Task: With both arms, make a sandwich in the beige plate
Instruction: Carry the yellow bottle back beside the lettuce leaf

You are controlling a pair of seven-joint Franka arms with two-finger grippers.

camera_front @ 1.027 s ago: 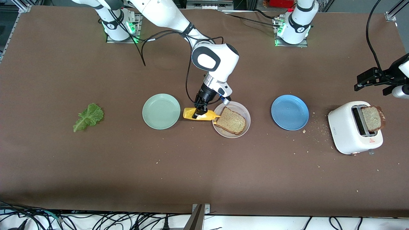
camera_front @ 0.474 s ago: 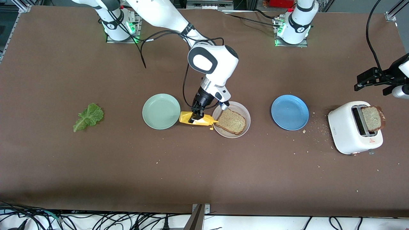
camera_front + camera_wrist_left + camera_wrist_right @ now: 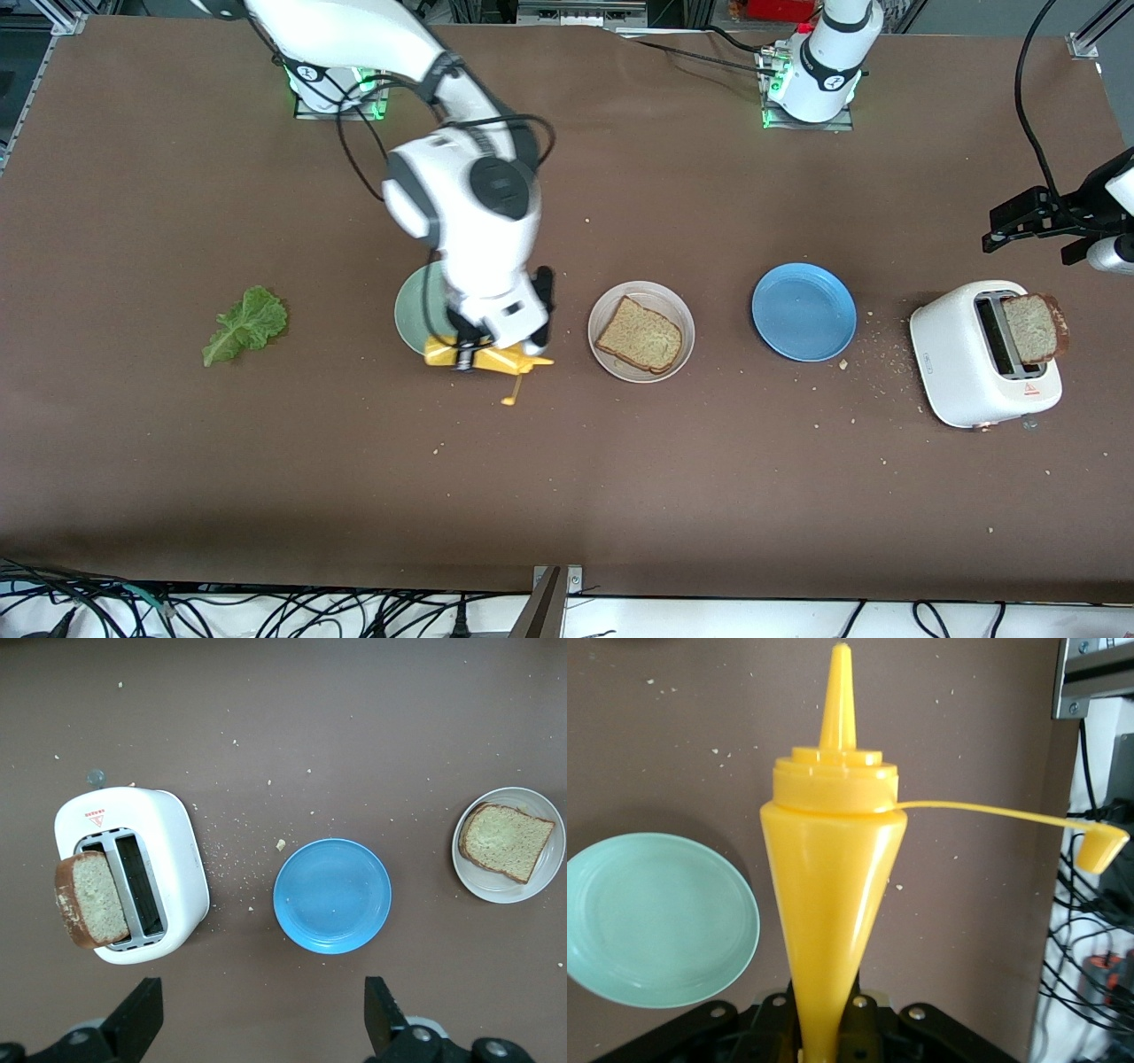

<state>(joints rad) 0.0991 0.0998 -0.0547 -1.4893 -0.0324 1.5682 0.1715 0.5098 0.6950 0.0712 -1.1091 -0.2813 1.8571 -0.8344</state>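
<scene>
My right gripper [image 3: 469, 354] hangs over the brown bench [image 3: 266, 496], just beside the mint-green plate [image 3: 416, 315], its fingers pinched narrow on the tail end of a yellow squeeze bottle [image 3: 833, 904]. The bottle lies tilted in my grip, its nozzle pointing toward the beige plate [image 3: 678, 310], its cap [image 3: 1101, 850] dangling open on a thin strap. My left gripper [image 3: 261, 1028] waits high over the left arm's end of the bench, fingers [image 3: 142, 1014] spread wide and holding nothing, with the white toaster [image 3: 168, 842] and the blue plate [image 3: 332, 895] below it. The beige plate sits between the mint-green and blue plates and carries one slice of brown toast [image 3: 640, 335]. A second slice [image 3: 1032, 328] leans out of the toaster. The lettuce leaf [image 3: 244, 323] lies near the right arm's end of the bench, well apart from the plates.
</scene>
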